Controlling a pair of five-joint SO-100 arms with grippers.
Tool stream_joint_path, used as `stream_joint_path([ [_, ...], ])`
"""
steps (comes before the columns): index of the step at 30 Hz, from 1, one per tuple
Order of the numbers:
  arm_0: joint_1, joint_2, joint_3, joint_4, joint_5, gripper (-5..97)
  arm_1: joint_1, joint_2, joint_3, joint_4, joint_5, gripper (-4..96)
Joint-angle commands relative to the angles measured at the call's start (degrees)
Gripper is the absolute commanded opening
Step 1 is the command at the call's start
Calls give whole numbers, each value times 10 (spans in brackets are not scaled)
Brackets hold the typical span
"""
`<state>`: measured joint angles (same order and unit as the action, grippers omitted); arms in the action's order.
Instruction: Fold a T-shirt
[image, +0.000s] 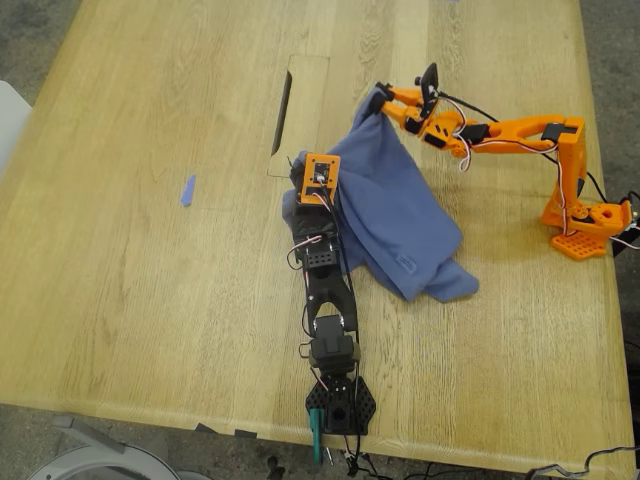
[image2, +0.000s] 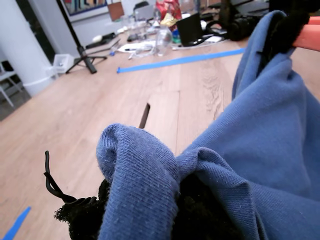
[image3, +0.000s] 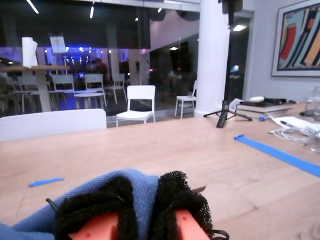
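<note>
The periwinkle-blue T-shirt is bunched near the table's middle and lifted at two points; its chest print is hidden. My first gripper, on the black arm, is shut on a fold of the shirt at its edge toward the exterior view's left. In the first wrist view this fold is pinched between black foam pads. My second gripper, on the orange arm, is shut on the shirt's far top corner. The second wrist view shows blue cloth between its foam-covered fingers.
A narrow slot is cut in the wooden table just beyond the shirt. A small blue tape scrap lies toward the exterior view's left. The orange arm's base stands at the right edge, the black arm's base at the near edge.
</note>
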<state>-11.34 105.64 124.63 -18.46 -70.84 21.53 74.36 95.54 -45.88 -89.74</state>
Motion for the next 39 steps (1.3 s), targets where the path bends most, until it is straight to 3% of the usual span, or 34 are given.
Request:
stream_joint_path([
  [1, -5, 91, -27, -54, 10, 0, 27, 16, -59, -5, 4, 65],
  [7, 15, 133, -35, 8, 8, 0, 18, 66, -40, 65, 4, 65],
  [11, 17, 187, -52, 112, 10, 0, 23, 105, -44, 135, 4, 65],
  [34, 135, 301, -224, 615, -9, 0, 4, 351, -94, 762, 5, 54],
  [39, 169, 325, -240, 700, -12, 0, -24, 393, -78, 843, 8, 54],
])
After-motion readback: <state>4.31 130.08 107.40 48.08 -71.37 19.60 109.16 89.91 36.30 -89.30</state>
